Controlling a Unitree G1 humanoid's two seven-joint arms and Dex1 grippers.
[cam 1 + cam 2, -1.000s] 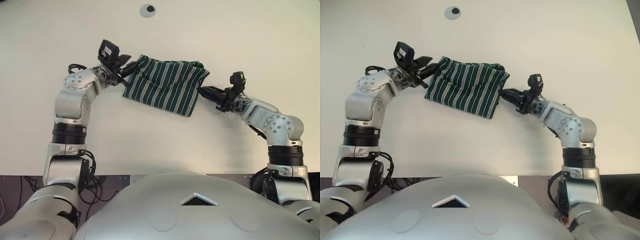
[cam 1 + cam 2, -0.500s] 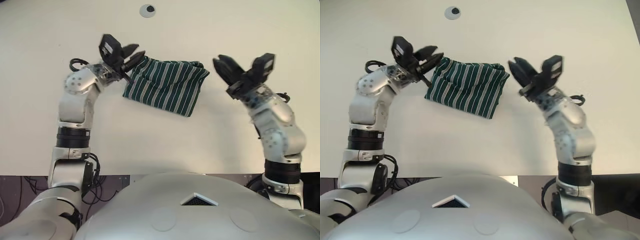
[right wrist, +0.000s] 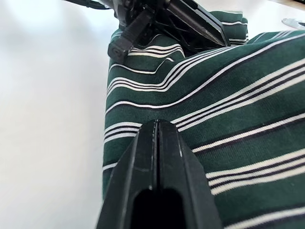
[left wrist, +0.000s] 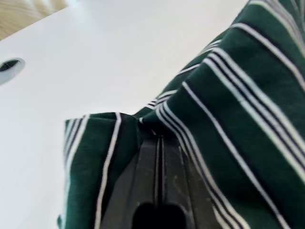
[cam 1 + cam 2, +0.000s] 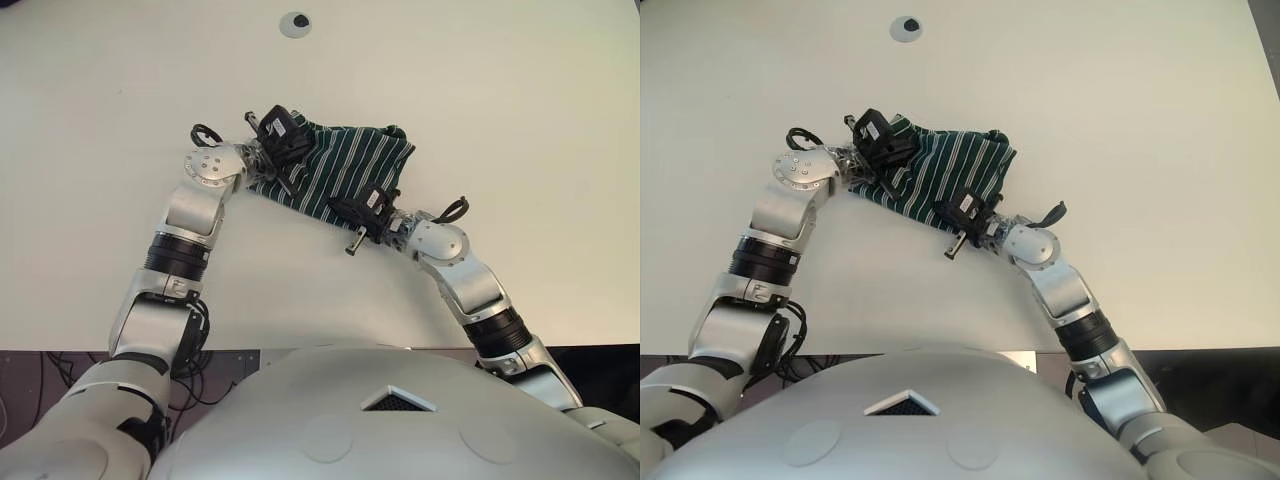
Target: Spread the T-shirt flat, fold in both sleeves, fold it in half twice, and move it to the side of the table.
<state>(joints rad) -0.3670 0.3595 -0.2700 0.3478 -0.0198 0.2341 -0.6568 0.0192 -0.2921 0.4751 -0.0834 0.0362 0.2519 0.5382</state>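
The green T-shirt [image 5: 350,165] with white stripes lies folded into a small bundle on the white table [image 5: 520,100], a little beyond its middle. My left gripper [image 5: 292,180] comes in over the bundle's left part; its fingers [image 4: 147,162] are shut, with cloth [image 4: 248,95] bunched at the tip. At the bundle's near edge my right gripper [image 5: 335,207] is shut too, its tip [image 3: 156,124] in the striped cloth [image 3: 238,95]. The left gripper [image 3: 167,19] lies across the cloth just beyond it.
A round grommet hole [image 5: 295,21] sits in the table at the far side. Bare tabletop spreads to the left and right of the shirt. The table's near edge [image 5: 300,348] runs just before my body, with cables hanging below it at the left.
Half a second ago both grippers were lifted off the shirt and open. Now both have come down onto the bundle and shut, the right one swinging in to its near edge.
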